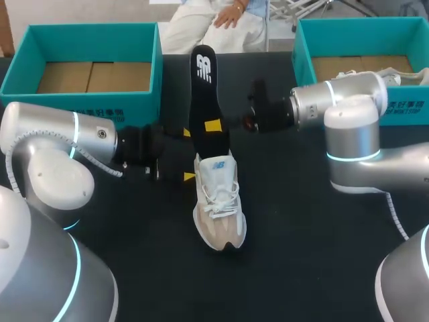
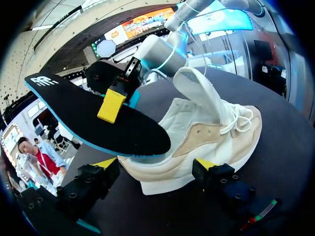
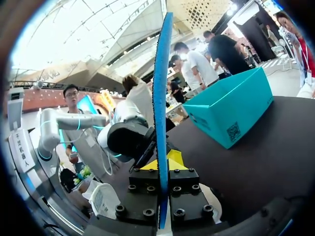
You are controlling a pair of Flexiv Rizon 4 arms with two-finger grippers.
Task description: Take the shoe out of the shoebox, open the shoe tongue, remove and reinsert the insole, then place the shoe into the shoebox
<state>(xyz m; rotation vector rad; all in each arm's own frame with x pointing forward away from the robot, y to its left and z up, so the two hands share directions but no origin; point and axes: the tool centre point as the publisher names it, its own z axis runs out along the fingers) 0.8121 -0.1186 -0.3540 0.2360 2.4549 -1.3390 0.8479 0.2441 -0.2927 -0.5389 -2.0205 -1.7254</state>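
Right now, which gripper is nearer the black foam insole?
Right. Right gripper is shut on the black insole; left gripper sits lower, beside the heel of the beige sneaker.

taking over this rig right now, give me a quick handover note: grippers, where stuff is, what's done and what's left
Right gripper: shut on the insole, which is held nearly upright with its lower end at the heel opening of the shoe.
Left gripper: beside the shoe's heel; open, holding nothing.
Shoe: out of the box, on the table, tongue lifted.
Done: shoe out, tongue open, insole mostly out.
Left: I can't tell if the insole is coming out or going back in. Seat it, then put the shoe into a shoebox.
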